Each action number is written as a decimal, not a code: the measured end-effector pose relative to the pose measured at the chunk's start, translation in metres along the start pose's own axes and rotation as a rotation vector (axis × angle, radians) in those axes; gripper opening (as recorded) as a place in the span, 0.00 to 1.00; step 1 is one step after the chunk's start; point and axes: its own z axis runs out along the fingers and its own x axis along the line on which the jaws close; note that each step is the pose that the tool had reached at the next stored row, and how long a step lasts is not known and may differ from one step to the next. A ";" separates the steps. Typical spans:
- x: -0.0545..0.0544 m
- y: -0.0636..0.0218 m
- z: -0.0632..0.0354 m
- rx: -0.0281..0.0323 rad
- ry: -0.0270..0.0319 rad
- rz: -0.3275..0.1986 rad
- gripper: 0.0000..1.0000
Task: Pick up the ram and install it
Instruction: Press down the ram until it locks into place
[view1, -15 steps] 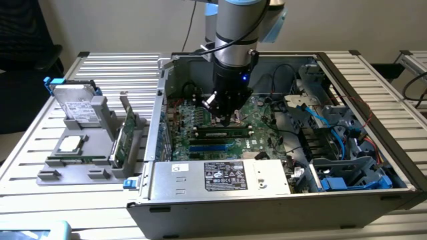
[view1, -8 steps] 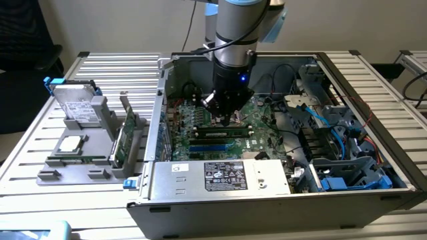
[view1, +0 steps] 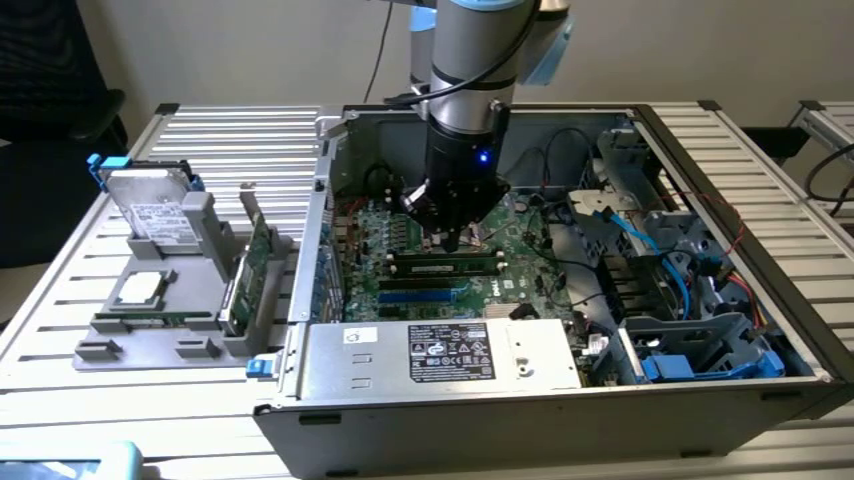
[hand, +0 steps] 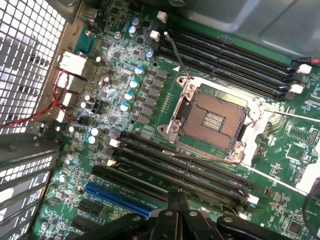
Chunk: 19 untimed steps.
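Inside the open computer case (view1: 561, 400), the ram (view1: 447, 267) is a long green stick with dark chips, standing along a black memory slot on the motherboard (view1: 400, 235). My gripper (view1: 454, 240) hangs straight down over the stick's middle, its tips at or just above the top edge; whether they touch I cannot tell. In the wrist view the gripper (hand: 177, 201) is shut, with nothing between the fingers, over the rows of black memory slots (hand: 180, 170) beside the bare CPU socket (hand: 212, 120).
At the exterior view's left, a grey holder (view1: 100, 350) carries a hard drive (view1: 154, 215), a CPU (view1: 140, 290), a green expansion card (view1: 247, 275) and another green stick (view1: 154, 320). Blue cables (view1: 641, 240), drive bays and the power supply (view1: 447, 352) crowd the case around the board.
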 end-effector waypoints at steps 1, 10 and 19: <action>0.000 0.0000 0.0000 -0.0003 0.0002 0.012 0.11; 0.000 0.0000 0.0000 0.0049 0.0023 0.108 0.11; 0.000 0.0000 0.0000 0.0193 0.0018 0.192 0.11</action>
